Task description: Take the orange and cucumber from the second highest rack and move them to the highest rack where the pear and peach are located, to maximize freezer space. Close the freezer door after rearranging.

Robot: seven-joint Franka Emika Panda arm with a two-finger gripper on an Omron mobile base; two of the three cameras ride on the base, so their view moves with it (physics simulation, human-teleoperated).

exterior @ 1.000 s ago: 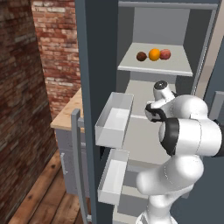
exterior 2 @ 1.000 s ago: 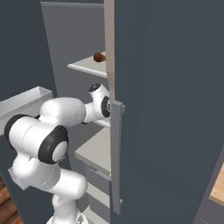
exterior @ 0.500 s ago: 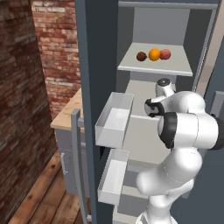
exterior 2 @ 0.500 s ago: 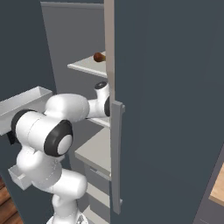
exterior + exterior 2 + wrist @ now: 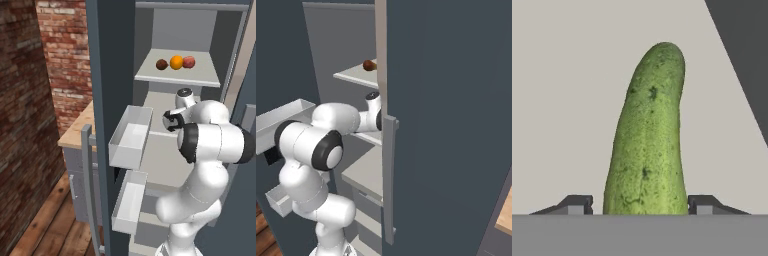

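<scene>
— Grey freezer (image 5: pixel 107 75), contents?
— Top rack (image 5: pixel 177 77), left to right: brown fruit (image 5: pixel 161 64), orange (image 5: pixel 176 62), peach (image 5: pixel 188 61).
— Tool?
— Gripper (image 5: pixel 640 205) spread wide; cucumber (image 5: pixel 648 135) lies on the pale shelf between its fingertips (image 5: pixel 576 204), each tip just beside it, contact unclear.

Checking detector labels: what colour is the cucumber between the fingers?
Mottled green, paler speckles; the cucumber shows best in the hand view.

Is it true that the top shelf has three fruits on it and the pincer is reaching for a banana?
Not quite. The top shelf does hold three fruits, but the hand view shows the pincer around a green cucumber, not a banana.
</scene>
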